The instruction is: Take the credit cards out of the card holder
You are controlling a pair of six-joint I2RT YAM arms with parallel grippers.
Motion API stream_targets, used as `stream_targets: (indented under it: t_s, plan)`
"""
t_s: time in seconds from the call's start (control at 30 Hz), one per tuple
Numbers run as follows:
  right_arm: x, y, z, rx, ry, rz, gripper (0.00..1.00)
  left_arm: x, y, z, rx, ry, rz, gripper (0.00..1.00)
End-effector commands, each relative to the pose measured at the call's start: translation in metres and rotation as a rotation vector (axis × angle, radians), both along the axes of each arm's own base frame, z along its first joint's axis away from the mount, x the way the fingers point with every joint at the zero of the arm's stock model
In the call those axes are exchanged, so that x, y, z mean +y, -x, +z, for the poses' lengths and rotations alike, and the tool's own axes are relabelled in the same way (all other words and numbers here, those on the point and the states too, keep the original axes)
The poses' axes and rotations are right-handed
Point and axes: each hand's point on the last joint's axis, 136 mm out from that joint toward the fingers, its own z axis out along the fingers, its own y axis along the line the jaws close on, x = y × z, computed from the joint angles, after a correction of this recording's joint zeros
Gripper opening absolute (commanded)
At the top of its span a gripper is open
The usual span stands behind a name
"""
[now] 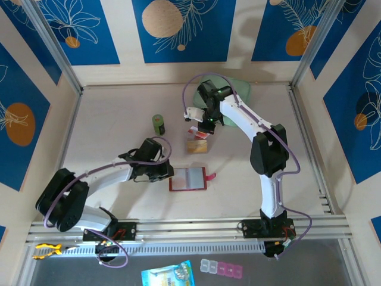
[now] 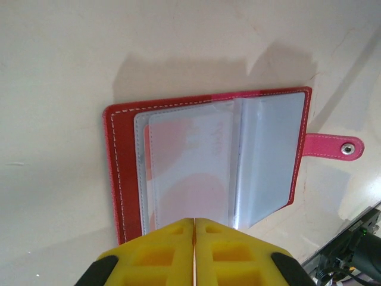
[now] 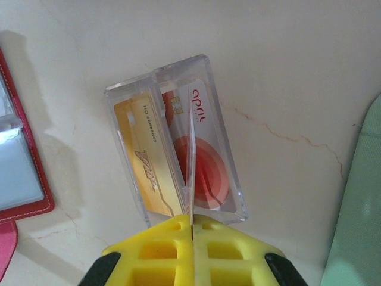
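Note:
The card holder (image 1: 188,179), a red wallet, lies open and flat near the table's middle, its snap tab (image 2: 333,147) pointing right. A reddish card shows faintly through its clear pockets (image 2: 190,161). My left gripper (image 2: 194,221) is shut, with its tips over the near edge of the pockets. My right gripper (image 3: 191,219) is shut on a thin credit card (image 3: 192,173) seen edge-on. It holds that card upright over a clear plastic box (image 3: 128,149), where a gold card (image 3: 146,167) and a white card with red circles (image 3: 209,164) lie.
A small green bottle (image 1: 158,124) stands left of the right gripper (image 1: 201,126). A large mint-green case (image 1: 239,94) lies at the back behind the right arm, its edge (image 3: 357,226) close to the clear box. The left gripper (image 1: 168,173) sits beside the wallet's left edge.

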Motion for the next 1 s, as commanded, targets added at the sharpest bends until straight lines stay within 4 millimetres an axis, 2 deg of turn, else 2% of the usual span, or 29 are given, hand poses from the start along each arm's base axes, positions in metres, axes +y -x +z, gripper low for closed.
stream_targets:
  t_s: [0.0, 0.17, 0.23, 0.63, 0.97]
  plan:
    - [0.004, 0.0, 0.014, -0.002, -0.021, 0.022, 0.0, 0.011, 0.001, 0.001, -0.008, -0.022, 0.005, 0.1]
    - [0.003, -0.003, 0.024, -0.032, -0.029, 0.026, 0.0, 0.016, -0.001, 0.0, -0.003, -0.02, 0.016, 0.1]
    - [0.004, -0.006, 0.022, -0.037, -0.03, 0.028, 0.0, 0.018, -0.002, 0.0, -0.004, -0.019, 0.019, 0.1]
    - [-0.001, -0.005, -0.02, 0.044, 0.022, 0.04, 0.0, 0.037, 0.001, -0.01, 0.016, -0.017, 0.064, 0.1]
    - [0.001, 0.009, -0.027, 0.103, 0.017, 0.047, 0.0, 0.043, 0.002, -0.011, 0.022, -0.005, 0.084, 0.11]
